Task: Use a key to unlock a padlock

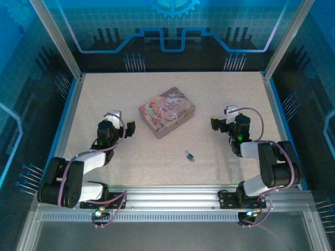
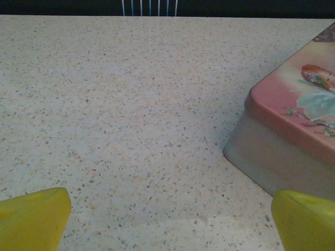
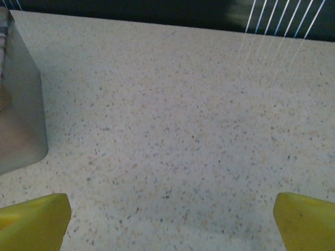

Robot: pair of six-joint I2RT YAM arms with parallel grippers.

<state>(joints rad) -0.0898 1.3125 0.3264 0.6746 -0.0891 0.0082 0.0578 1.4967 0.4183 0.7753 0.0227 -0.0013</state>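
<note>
A: Where is the padlock sitting?
B: It is lying on the table, nearer the front than the tin, between the arms.
A: And the claws?
B: The left gripper is gaping wide just left of the tin, gripping nothing. The right gripper is gaping likewise, empty.

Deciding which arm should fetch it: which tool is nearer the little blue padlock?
Right. The right tool is open, just beyond the padlock and to its right. The left tool, also open, sits farther off to its left, beside the pink tin.
</note>
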